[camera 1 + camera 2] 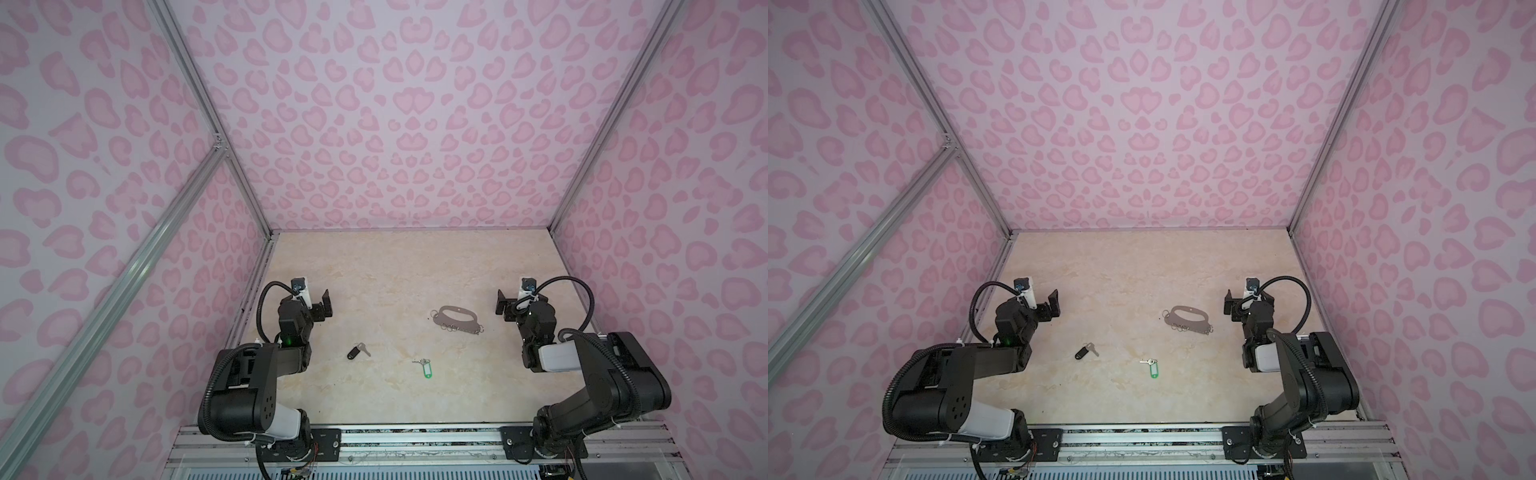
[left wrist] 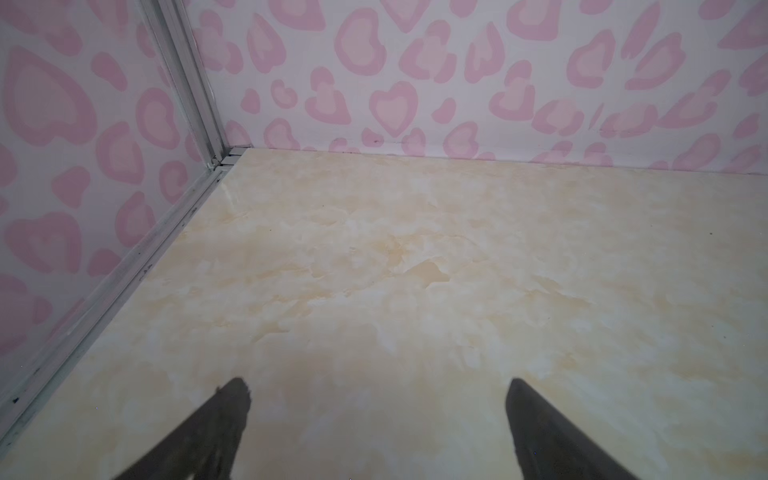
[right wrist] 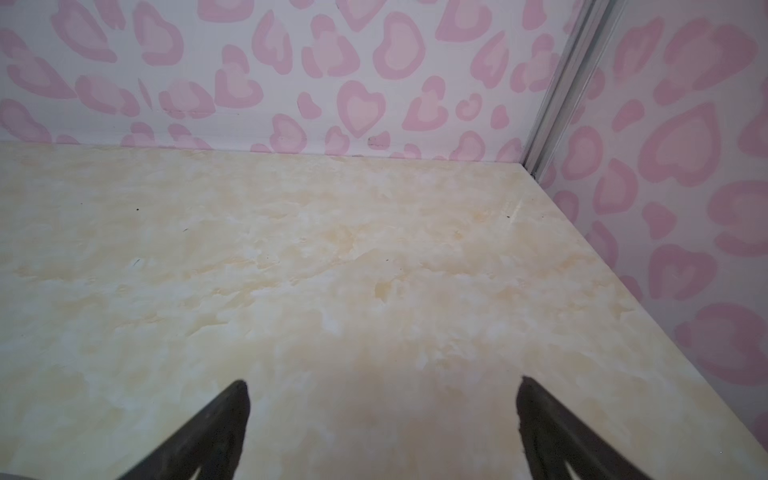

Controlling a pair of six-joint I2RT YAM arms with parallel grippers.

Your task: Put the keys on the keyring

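In both top views the keyring (image 1: 467,327) (image 1: 1196,327), a flat grey plate with an oval cutout and small wire rings, lies right of centre on the table. Left of centre lies a key with a black tag (image 1: 357,351) (image 1: 1085,351), and nearer the front a key with a green tag (image 1: 424,368) (image 1: 1153,369). My left gripper (image 1: 326,303) (image 1: 1053,303) (image 2: 376,384) stands open at the left, behind the black-tag key. At the right, my right gripper (image 1: 501,302) (image 1: 1228,302) (image 3: 384,384) is open beside the keyring. Both are empty. Neither wrist view shows keys or keyring.
The beige marbled table (image 1: 395,270) is enclosed by pink heart-patterned walls (image 1: 395,124) at the back and on both sides, with aluminium frame posts (image 1: 208,104) in the corners. An aluminium rail (image 1: 415,440) carrying both arm bases runs along the front edge.
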